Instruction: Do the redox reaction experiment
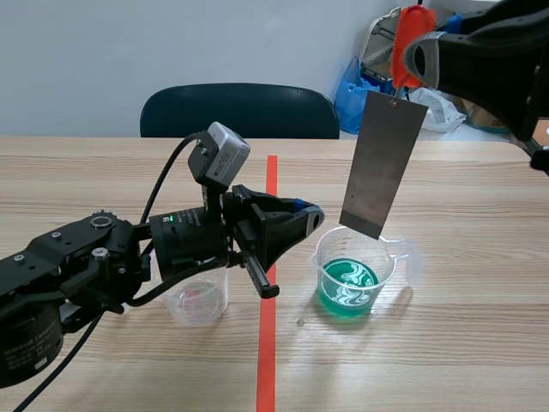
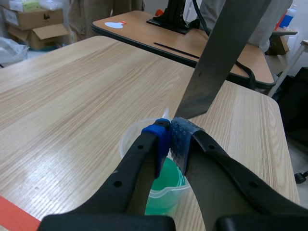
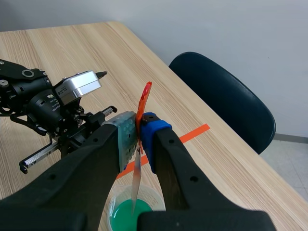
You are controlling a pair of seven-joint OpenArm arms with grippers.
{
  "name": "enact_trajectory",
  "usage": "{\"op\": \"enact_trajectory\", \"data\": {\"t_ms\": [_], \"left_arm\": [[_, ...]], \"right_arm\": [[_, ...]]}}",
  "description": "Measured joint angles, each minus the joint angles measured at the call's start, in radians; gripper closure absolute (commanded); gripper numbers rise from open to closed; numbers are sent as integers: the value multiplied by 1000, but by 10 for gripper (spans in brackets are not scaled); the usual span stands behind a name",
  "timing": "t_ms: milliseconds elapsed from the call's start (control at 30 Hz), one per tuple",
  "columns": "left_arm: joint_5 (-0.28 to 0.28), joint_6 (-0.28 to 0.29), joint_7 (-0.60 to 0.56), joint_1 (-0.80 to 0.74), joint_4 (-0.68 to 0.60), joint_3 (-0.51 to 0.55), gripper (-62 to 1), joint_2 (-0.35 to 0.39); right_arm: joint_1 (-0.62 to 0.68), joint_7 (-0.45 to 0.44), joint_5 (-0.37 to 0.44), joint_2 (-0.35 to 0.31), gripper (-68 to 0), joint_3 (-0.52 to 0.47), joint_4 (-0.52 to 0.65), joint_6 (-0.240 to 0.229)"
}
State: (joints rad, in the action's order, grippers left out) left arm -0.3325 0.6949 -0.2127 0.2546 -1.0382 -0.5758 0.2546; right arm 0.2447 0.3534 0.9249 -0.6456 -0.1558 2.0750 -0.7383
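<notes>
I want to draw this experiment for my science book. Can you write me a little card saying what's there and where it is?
Beaker: clear, on the table, green liquid inside
Sheet: grey metal, hanging tilted over the beaker, lower edge near the rim
Clip: orange, at the sheet's top
Right pincer: shut on the clip
Left pincer: shut, by the beaker's rim
Cup: clear, looks empty, under the left arm
Tape: orange-red line between cup and beaker

left claw (image 2: 171, 142) closed low, right claw (image 3: 139, 138) clamped high
</notes>
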Motion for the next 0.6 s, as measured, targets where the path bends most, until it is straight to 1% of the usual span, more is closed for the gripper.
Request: {"op": "enact_trajectory", "data": {"t_ms": [400,500,600], "left_arm": [[0,0,-5,0,-2,0,-27,14],[0,0,-51,0,-5,0,-27,51],[2,0,-52,-4,-25,2,-27,129]], "right_arm": [[0,0,0,0,-6,0,0,0],[0,0,0,0,-6,0,0,0],[0,0,0,0,-6,0,0,0]]}}
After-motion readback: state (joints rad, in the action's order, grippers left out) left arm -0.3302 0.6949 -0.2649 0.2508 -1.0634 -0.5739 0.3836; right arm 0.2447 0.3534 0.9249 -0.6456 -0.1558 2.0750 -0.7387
